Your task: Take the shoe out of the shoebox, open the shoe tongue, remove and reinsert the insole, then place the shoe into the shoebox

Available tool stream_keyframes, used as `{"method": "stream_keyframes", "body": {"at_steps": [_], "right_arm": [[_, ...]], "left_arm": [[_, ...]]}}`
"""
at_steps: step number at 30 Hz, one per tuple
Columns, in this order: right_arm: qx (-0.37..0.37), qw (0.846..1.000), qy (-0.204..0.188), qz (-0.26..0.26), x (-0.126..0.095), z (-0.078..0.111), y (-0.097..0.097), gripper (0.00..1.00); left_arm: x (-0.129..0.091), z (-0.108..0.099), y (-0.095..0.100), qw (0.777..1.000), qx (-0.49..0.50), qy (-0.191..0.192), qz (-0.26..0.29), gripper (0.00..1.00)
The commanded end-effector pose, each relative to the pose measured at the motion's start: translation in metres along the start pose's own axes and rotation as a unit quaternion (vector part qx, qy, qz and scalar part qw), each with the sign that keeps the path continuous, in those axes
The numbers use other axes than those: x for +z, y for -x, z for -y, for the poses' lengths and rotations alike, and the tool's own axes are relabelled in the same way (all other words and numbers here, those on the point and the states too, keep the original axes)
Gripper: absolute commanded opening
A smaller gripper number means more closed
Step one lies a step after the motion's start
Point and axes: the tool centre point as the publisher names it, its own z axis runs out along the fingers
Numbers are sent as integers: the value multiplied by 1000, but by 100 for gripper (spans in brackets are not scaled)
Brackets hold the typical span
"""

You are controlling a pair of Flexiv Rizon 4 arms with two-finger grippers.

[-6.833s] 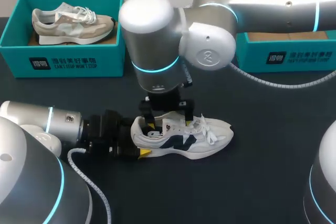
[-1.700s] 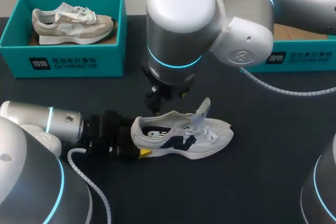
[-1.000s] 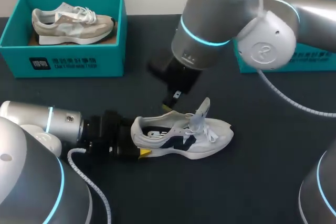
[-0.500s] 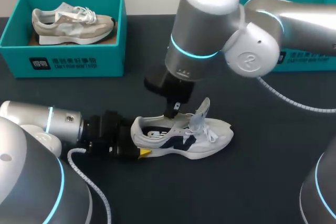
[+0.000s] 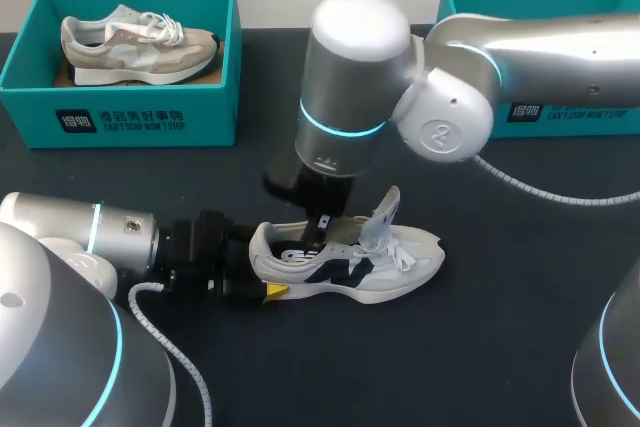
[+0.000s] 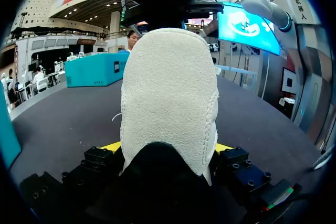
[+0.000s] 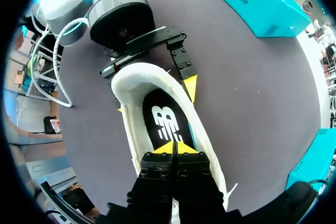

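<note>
At about ten o'clock on the table (image 5: 480,347) stands the left shoebox (image 5: 120,117), teal in colour. A beige shoe (image 5: 135,47) lies inside it on its sole, with the toe to three o'clock.

My left arm (image 5: 90,232) comes in low from eight o'clock and lies almost flat over the table. The left gripper (image 6: 168,148) is clamped on the heel of the white shoe (image 5: 360,267). In the left wrist view the suede heel fills the space between the two yellow tips, and each tip presses on one side of it.

The white shoe stands on its sole near the middle of the table, outside both boxes, heel to nine o'clock and toe to three o'clock. Its tongue (image 5: 383,215) is lifted and stands upright, with the white laces (image 5: 400,252) loose beside it.

My right arm (image 5: 500,47) comes in from two o'clock and bends down over the shoe. The right gripper (image 7: 173,149) hangs at the shoe's opening, just above the black insole (image 7: 165,124), which lies inside the shoe. Its two yellow tips are pressed together, and I see nothing between them.

At two o'clock the right shoebox (image 5: 570,112), also teal, stands at the far edge. I cannot see what is inside it.
</note>
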Motion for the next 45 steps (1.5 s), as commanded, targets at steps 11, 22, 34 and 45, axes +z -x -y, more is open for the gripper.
{"method": "stream_keyframes", "body": {"at_steps": [11,22,34,45], "right_arm": [[-4,1000,-9,10,4,-1,-2,0],[-18,996,-47,73,8,4,7,0],[-48,995,-40,75,30,-6,18,43],[-59,996,-43,56,53,-2,21,38]], "left_arm": [[3,-6,1,1000,0,1,0,0],[3,-6,1,1000,0,1,0,0],[3,-6,1,1000,0,1,0,0],[3,-6,1,1000,0,1,0,0]]}}
